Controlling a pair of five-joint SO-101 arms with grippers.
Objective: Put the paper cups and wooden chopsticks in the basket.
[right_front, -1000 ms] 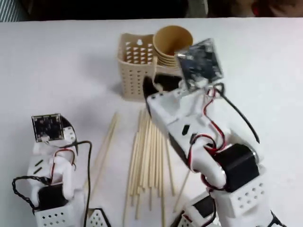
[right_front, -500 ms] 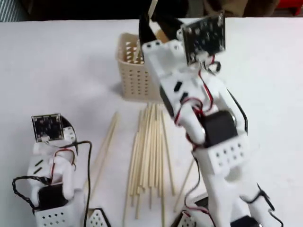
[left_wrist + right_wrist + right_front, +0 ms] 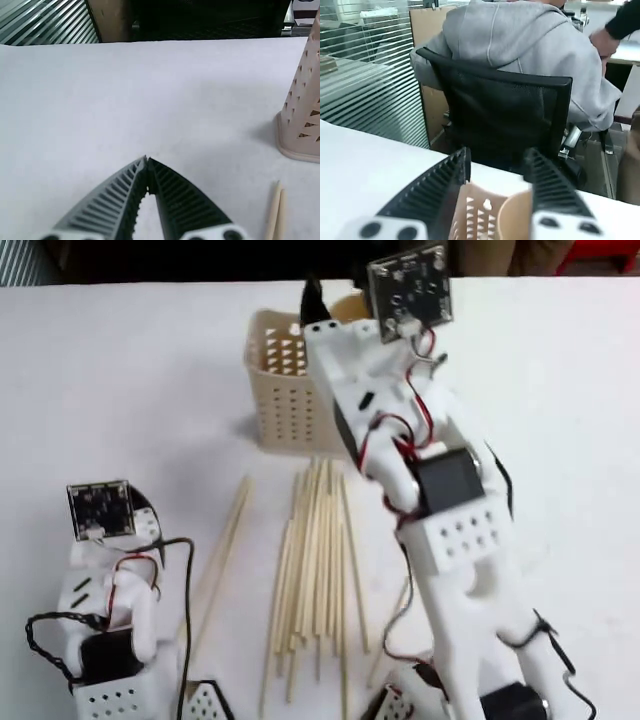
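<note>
A beige perforated basket [image 3: 280,390] stands at the back middle of the table, with a stack of paper cups [image 3: 352,308] against its right side. My right gripper [image 3: 322,302] hovers over the basket's right rim, open and empty. In the right wrist view the basket [image 3: 475,212] and a cup [image 3: 512,220] lie below the open gripper [image 3: 497,155]. Several wooden chopsticks [image 3: 315,550] lie in a loose bundle in front of the basket. My left gripper [image 3: 147,161] is shut and empty, low over bare table, left of the basket [image 3: 302,115] and two chopstick ends [image 3: 275,215].
The left arm [image 3: 105,590] sits folded at the front left corner. Two stray chopsticks lie left of the bundle. A person sits on a black chair [image 3: 505,115] beyond the table's far edge. White table spreads out to the left and right.
The right arm rose from beside the basket's front to above its rim. A chopstick seen at its fingers half a second ago is gone from them. The left arm kept still.
</note>
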